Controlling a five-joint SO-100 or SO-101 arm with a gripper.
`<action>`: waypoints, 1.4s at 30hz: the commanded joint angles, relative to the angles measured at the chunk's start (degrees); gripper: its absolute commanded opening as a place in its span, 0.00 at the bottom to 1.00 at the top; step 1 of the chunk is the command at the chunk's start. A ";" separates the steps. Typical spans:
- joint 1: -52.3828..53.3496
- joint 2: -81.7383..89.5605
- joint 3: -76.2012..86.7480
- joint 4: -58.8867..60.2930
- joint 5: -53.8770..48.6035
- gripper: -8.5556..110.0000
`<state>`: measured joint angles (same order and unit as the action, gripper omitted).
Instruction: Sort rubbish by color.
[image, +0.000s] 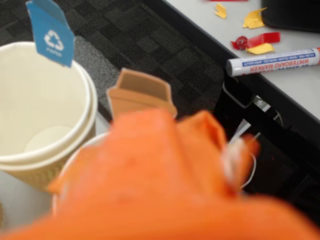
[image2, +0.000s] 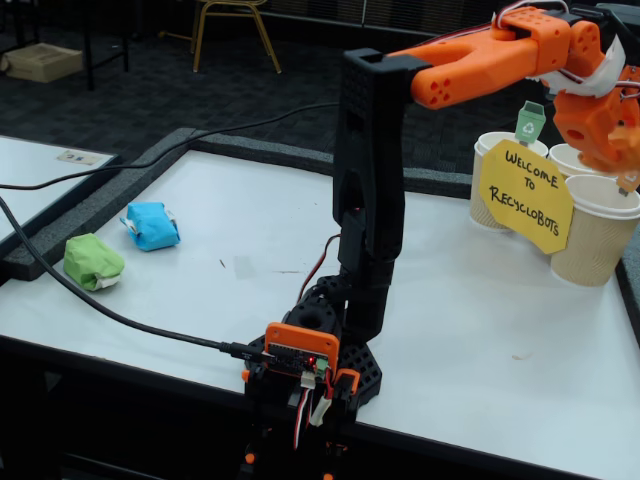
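Observation:
The orange wad (image: 160, 170), with a bit of white showing at its right, fills the foreground of the wrist view, blurred and close. It hangs over the rim of a beige cup (image: 75, 157) that carries a brown flag (image: 140, 92). My gripper (image: 165, 200) appears shut on the wad; its orange fingers blend with the paper. In the fixed view the gripper (image2: 603, 135) is high at the far right, above the cups. The green wad (image2: 93, 261) and the blue wad (image2: 152, 225) lie on the white table at the left, far from the gripper.
A cup (image: 30, 115) with a blue recycling flag (image: 51, 35) stands left of the flagged cup. In the fixed view several cups (image2: 600, 240) stand behind the yellow sign (image2: 525, 195). A whiteboard marker (image: 272, 61) lies on a neighbouring desk. A black cable (image2: 100, 310) crosses the table.

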<state>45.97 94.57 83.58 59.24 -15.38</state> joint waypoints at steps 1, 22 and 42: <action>-0.44 2.02 -4.13 -0.26 0.35 0.21; -28.04 27.07 -10.20 31.29 0.35 0.07; -60.91 67.15 23.99 38.06 0.26 0.07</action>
<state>-13.36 155.74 108.46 97.12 -15.29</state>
